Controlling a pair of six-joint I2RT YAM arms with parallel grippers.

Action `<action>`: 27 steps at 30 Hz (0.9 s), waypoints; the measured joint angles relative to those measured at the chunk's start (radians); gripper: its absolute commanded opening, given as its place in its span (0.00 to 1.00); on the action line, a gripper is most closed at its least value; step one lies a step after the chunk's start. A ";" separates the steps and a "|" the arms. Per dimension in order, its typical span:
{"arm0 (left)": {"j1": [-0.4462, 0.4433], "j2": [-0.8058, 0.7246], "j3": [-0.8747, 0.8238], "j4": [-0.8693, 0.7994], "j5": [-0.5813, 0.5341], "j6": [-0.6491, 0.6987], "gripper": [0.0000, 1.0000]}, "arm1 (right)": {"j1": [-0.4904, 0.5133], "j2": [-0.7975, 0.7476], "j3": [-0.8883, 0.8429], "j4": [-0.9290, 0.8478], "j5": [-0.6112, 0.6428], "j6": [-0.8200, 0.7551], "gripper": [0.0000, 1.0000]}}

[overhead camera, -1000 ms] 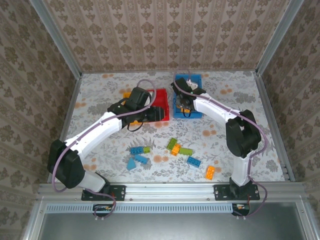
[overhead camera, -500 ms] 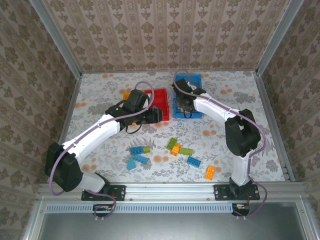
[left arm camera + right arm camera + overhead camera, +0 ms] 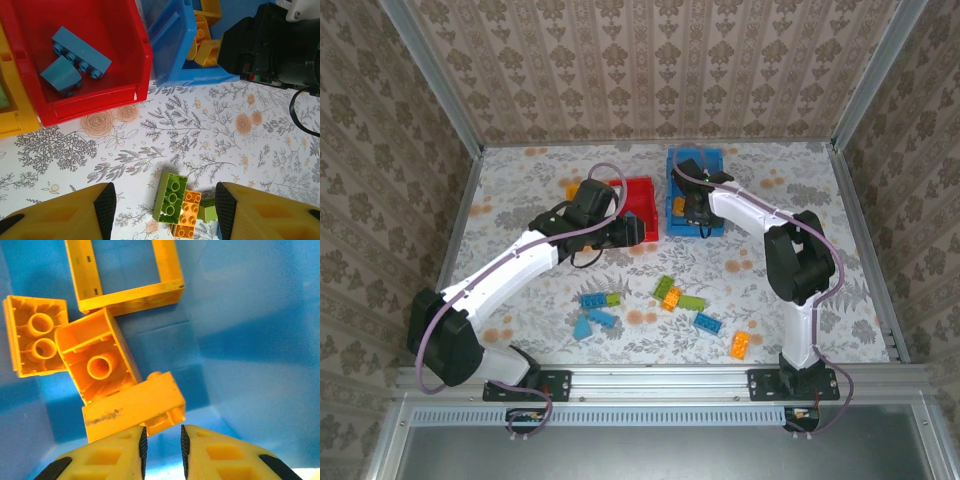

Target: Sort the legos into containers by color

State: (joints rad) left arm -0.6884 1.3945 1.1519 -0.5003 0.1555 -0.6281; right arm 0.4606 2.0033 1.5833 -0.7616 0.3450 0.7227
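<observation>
fyi your L jaws wide open, empty, over green lego [image 3: 170,196] + orange lego [image 3: 188,215] on desk [image 3: 200,125]. R jaws almost closed, narrow gap, nothing held, over yellow legos [image 3: 100,367] in blue bin [image 3: 245,340].

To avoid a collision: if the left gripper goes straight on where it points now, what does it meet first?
Probably the light green brick beside the orange brick on the table; depth is unclear.

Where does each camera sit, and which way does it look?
Top external: high behind the arms, looking down on the table; both arms show.
Left wrist: over the table, facing the red bin; left pincer open.
Right wrist: inside the blue bin, facing yellow bricks; right pincer at bottom.
Shared: red bin, top and left wrist.
</observation>
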 measured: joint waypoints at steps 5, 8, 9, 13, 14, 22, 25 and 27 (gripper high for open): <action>0.000 -0.001 0.000 0.000 -0.006 0.000 0.57 | 0.010 -0.003 0.002 -0.003 0.025 -0.027 0.23; 0.000 -0.001 0.000 -0.001 -0.014 0.000 0.57 | 0.031 -0.015 0.002 -0.002 0.041 -0.044 0.24; 0.000 -0.001 0.000 -0.002 -0.019 0.000 0.57 | 0.040 -0.026 0.002 0.000 0.045 -0.048 0.24; 0.002 -0.014 -0.002 -0.018 -0.039 0.000 0.56 | 0.064 -0.114 -0.037 0.050 0.048 -0.066 0.27; 0.003 -0.022 -0.005 -0.022 -0.043 -0.001 0.57 | 0.069 -0.148 -0.060 0.074 0.048 -0.071 0.29; 0.092 -0.154 -0.095 -0.083 -0.067 -0.016 0.57 | 0.144 -0.555 -0.422 0.396 -0.039 -0.259 0.56; 0.135 -0.208 -0.138 -0.119 -0.074 -0.019 0.58 | 0.191 -0.710 -0.603 0.529 -0.146 -0.351 0.70; 0.159 -0.240 -0.166 -0.152 -0.074 -0.022 0.58 | 0.221 -0.798 -0.709 0.581 -0.207 -0.395 0.76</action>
State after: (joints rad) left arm -0.5289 1.1545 0.9863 -0.6525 0.0814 -0.6502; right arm 0.6815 1.2053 0.8745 -0.1806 0.1379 0.3275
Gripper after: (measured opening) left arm 0.578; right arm 0.717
